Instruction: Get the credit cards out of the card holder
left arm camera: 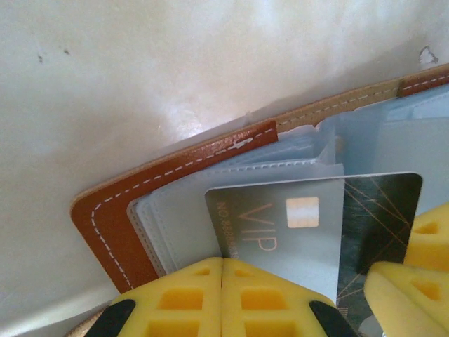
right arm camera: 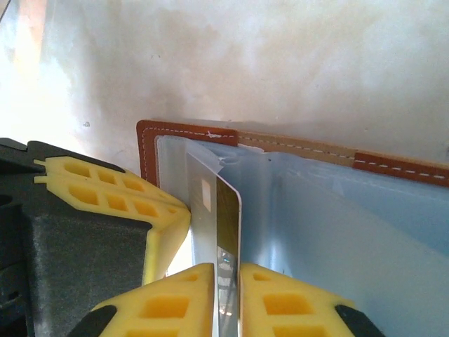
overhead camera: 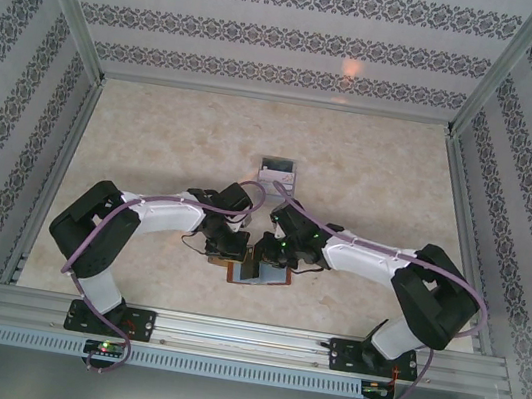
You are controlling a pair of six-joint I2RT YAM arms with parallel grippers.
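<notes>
Right gripper (right arm camera: 226, 270) sits closest to its wrist camera, its yellow jaws closing toward both faces of a credit card (right arm camera: 210, 225), which stands on edge between them. The card's far end reaches into the grey-blue inner pockets (right arm camera: 337, 232) of the card holder (right arm camera: 182, 131), which lies open with its reddish-brown stitched rim flat on the table (overhead camera: 154, 141). In the left wrist view the same card is grey with a small chip and the letters VIP, darker toward the end that the right gripper is closing on, and its other end lies under a translucent pocket. Left gripper (left arm camera: 222, 270) is closed with its yellow tips together and nothing between them, down over the holder's rounded-corner half just beside the card; whether it presses on the pockets I cannot tell. From the top view both grippers meet over the holder, which lies near the middle of the table's near edge. Farther in, toward the table's centre, stands a small clear box (overhead camera: 277, 173), well apart from the holder.
</notes>
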